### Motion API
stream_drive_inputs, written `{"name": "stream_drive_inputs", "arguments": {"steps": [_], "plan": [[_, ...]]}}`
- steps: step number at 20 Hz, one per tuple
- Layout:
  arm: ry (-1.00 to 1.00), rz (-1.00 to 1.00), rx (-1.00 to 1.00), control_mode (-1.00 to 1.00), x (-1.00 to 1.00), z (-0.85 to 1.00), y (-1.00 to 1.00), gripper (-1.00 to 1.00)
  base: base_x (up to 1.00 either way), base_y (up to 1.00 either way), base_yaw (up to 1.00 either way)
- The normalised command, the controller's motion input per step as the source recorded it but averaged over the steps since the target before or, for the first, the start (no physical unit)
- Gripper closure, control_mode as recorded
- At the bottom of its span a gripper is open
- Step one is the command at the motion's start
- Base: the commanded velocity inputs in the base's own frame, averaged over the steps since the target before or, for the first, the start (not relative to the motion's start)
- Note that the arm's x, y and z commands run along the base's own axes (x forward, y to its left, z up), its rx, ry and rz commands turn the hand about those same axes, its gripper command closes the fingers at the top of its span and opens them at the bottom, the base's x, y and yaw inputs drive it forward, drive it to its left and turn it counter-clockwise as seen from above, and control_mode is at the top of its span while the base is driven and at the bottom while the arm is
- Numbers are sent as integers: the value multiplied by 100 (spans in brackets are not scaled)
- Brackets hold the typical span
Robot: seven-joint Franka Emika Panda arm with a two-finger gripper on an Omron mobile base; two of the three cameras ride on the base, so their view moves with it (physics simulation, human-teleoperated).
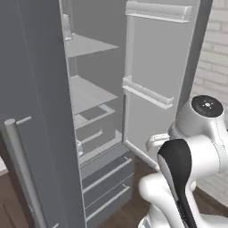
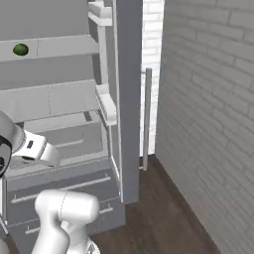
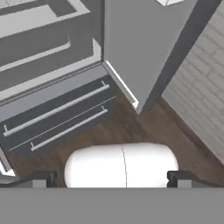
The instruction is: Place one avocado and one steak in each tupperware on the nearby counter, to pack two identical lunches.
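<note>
A small dark green avocado [image 2: 20, 49] lies on an upper shelf inside the open grey fridge [image 1: 89, 95]. My gripper [image 3: 111, 179] is open, its two dark fingertips [image 3: 41, 178] spread wide with nothing between them. It points down at the fridge's bottom drawers [image 3: 57, 116] and the wood floor, well below the avocado. The white hand [image 2: 34, 149] hangs in front of the lower shelves. The steak and the tupperware are out of view. A pale sliver over brown wood [image 1: 2, 169] peeks past the left door; I cannot tell whether it is the counter.
The right fridge door [image 1: 156, 67] stands swung open, with door racks on its inside. The left door with its long handle [image 1: 20, 169] is close on the left. A brick wall [image 2: 208, 109] runs along the right, leaving a narrow strip of dark wood floor [image 2: 163, 213].
</note>
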Motion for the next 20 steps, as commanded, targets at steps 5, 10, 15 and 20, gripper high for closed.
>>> {"name": "stream_drive_inputs", "arguments": {"steps": [5, 10, 15, 20], "plan": [[0, 0, 0, 100, 0, 0, 0, -100, 94, -10, 78], [0, 0, 0, 100, 0, 0, 0, -100, 76, 0, 64], [0, 0, 0, 100, 0, 0, 0, -100, 40, -6, 39], [0, 0, 0, -100, 21, -1, -3, -100, 0, -6, 0]]}}
